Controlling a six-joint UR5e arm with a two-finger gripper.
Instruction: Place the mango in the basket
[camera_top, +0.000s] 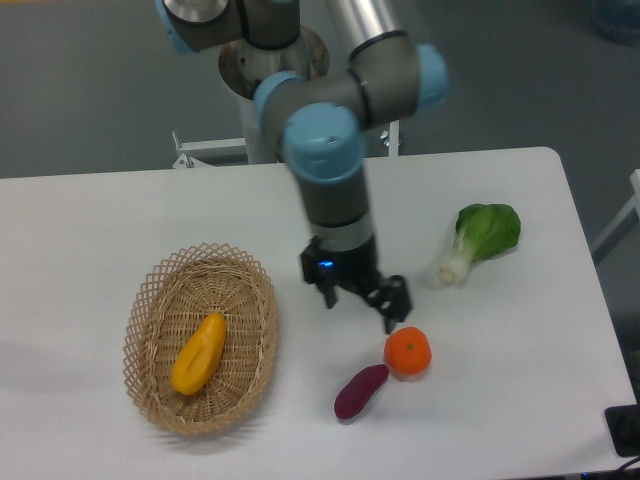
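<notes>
The mango, yellow shading to orange at its upper end, lies inside the oval tan wicker basket at the table's front left. My gripper hangs to the right of the basket, above the table and just up-left of the orange. Its fingers are spread apart and nothing is between them. The gripper is clear of the basket and the mango.
A round orange sits just below-right of the gripper. A purple sweet potato lies next to it toward the front. A bok choy lies at the right. The table's right edge runs near a grey object.
</notes>
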